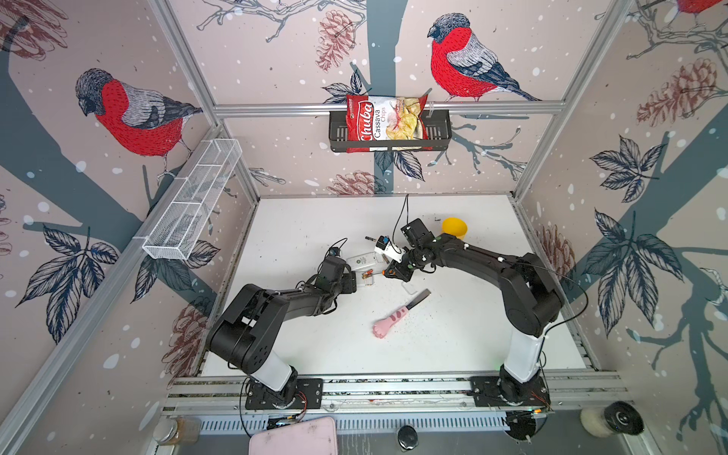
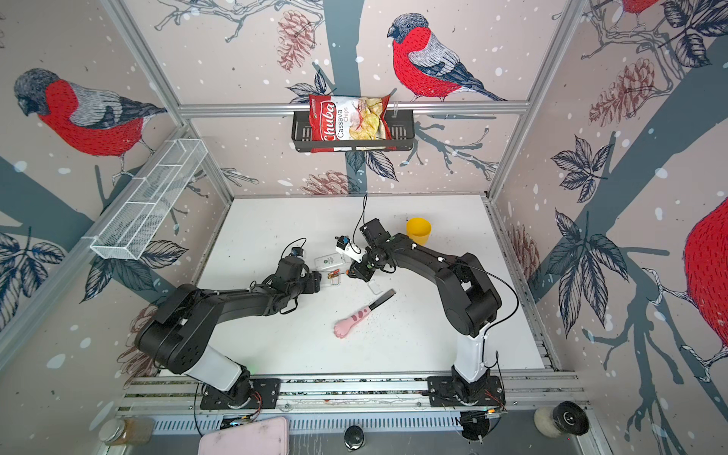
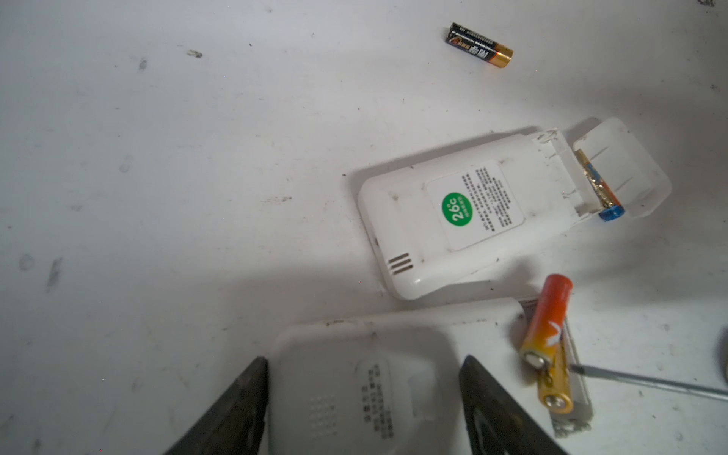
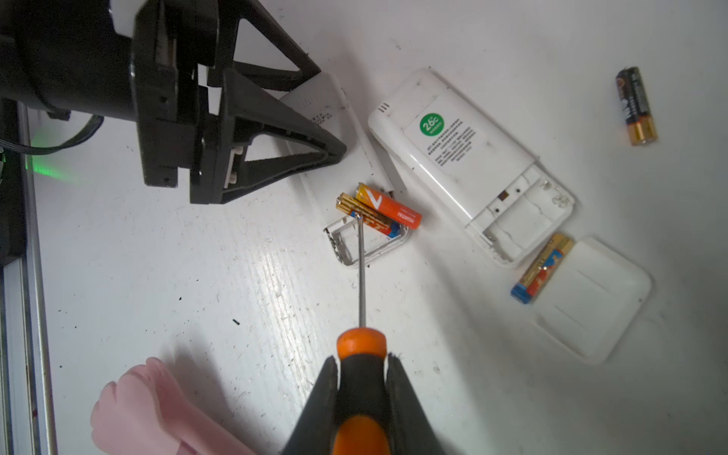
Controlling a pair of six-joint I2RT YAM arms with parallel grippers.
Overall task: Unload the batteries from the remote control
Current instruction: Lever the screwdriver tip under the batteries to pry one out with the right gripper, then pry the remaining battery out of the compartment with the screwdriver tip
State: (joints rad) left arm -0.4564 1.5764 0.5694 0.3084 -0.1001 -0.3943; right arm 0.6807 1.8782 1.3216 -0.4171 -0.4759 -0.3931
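A: R gripper [image 4: 363, 364]?
B: Clamped on the screwdriver [image 4: 361, 338], black-orange handle betw. both fingers. Shaft tip touches the gold batt [image 4: 376, 220].
A: L gripper [image 3: 364, 360]?
B: Jaws spread wide, not closed round anything. One finger [image 3: 236, 413] sits at the end of the plain white remote [image 3: 413, 327], the other over its back. Pressing down or just above it, can't tell.
A: Where are the batts?
B: Gold batt sits in the plain white remote's open compartment, at the end away from the L gripper. Orange batt [image 4: 394, 210] lies slantwise beside it, touching it, partly over the compartment rim.
A: Any more?
B: Black batt [image 4: 636, 104] w/ copper end lies loose on the white table [image 4: 197, 295], well apart from both remotes. Gold-blue batt [image 4: 541, 268] lies on the table against the edge of a loose white cover [image 4: 591, 299], just beside the open end of the sticker remote [image 4: 465, 157].
A: Sticker remote?
B: White, face down, green 26°C label on its back, compartment open. Lies right next to the plain white remote, mid-table betw. the two arms in both top views.
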